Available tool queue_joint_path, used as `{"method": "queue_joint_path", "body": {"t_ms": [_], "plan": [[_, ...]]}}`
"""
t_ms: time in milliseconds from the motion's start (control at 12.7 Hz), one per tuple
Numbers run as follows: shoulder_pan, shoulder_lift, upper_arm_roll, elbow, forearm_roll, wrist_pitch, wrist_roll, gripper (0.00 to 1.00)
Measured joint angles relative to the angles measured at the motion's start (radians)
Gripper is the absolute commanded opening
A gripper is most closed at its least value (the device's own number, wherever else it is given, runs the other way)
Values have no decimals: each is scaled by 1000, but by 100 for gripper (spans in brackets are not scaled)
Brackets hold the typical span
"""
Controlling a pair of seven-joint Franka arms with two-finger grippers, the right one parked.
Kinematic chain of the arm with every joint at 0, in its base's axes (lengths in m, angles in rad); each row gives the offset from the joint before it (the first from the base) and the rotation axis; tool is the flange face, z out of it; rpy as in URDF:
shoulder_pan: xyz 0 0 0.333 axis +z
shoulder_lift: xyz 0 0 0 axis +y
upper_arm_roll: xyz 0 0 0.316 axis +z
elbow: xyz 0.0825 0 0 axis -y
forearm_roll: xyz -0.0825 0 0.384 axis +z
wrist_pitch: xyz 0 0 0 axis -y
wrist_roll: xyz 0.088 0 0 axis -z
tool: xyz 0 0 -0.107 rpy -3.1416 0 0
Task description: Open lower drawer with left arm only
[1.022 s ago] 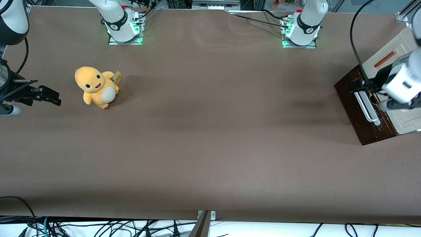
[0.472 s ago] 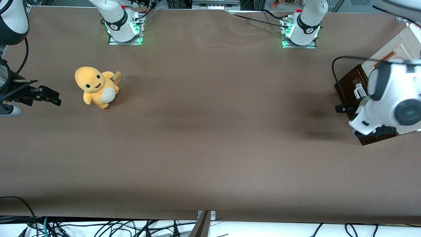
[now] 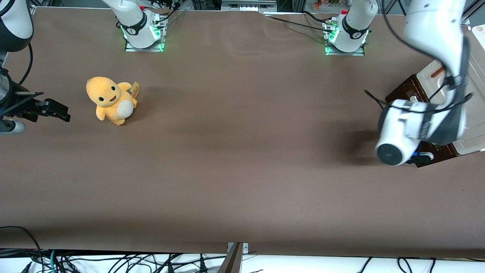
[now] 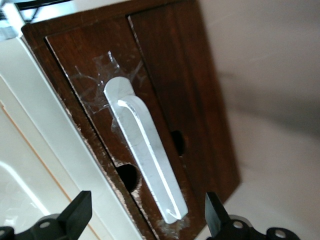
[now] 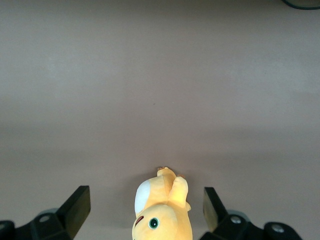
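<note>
The left arm (image 3: 435, 34) bends down over the cabinet at the working arm's end of the counter (image 3: 242, 151). Its hand (image 4: 147, 220) hangs spread wide, gripping nothing, above the lower drawer (image 4: 150, 70), straddling its white bar handle (image 4: 145, 150) without touching it.

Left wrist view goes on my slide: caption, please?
Open gripper poised over the white bar handle of the closed lower drawer, fingers straddling it without contact.

Even overhead light, soft shadows on table (image 3: 242, 151). left arm (image 3: 413, 125) motion-blurred. gripper (image 4: 147, 217) poised at lower drawer (image 4: 165, 75), fingertips soft-focus; white handle (image 4: 145, 150) slightly glary.
</note>
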Motion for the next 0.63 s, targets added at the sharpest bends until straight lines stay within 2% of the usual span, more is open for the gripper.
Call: {"method": "queue_joint_path", "body": {"t_ms": [157, 315, 393, 629], "plan": [[-24, 67, 0, -1, 84, -46, -31, 100], [-30, 121, 0, -1, 134, -57, -48, 98], [-29, 138, 2, -1, 158, -60, -50, 90], [-22, 163, 10, -1, 206, -70, -50, 58]]}}
